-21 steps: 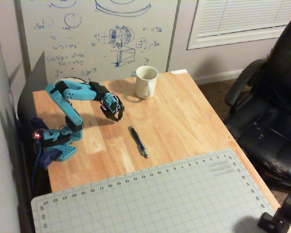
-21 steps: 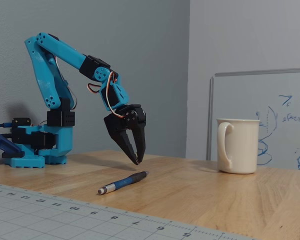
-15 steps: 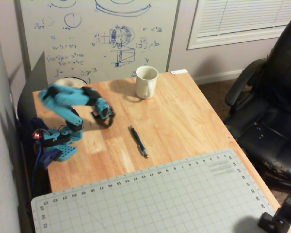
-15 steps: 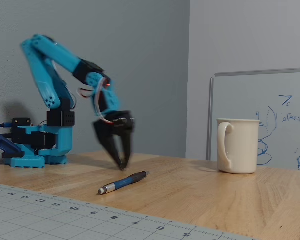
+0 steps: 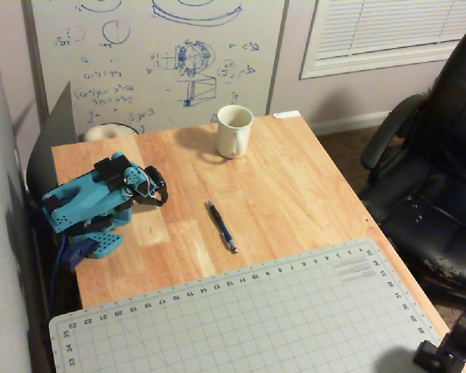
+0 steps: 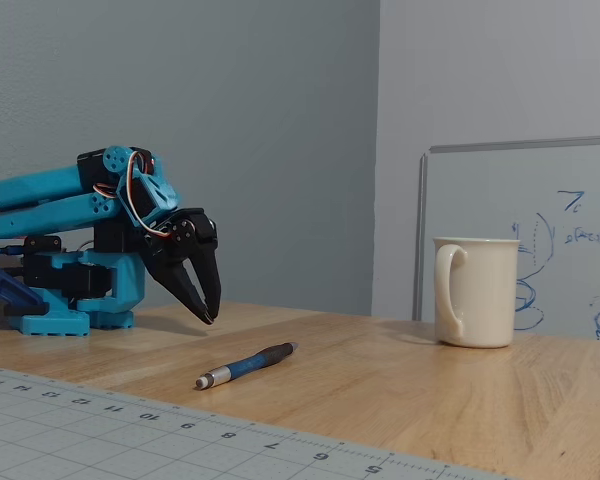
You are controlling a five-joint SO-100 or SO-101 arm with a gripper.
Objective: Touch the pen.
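Nothing done yet: pen (image 5: pixel 222 227) lay untouched on the bench (image 5: pixel 295 179), well short of the white mug (image 5: pixel 234 130), silvery tip toward the cutting mat (image 5: pixel 241 318). End effector (image 6: pixel 209 314) hung folded near its base, tips nearly pressed together, holding nothing. Fixed view alone revealed its height above the bench; overhead view, the sideways gap to the pen.

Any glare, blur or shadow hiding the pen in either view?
Overhead view: soft, even light, slightly grainy; pen clear on the wood, no glare. Fixed view: pen sharp, silvery tip catching light; gripper hangs above the table, dark but readable; faint shadow beside the mug.
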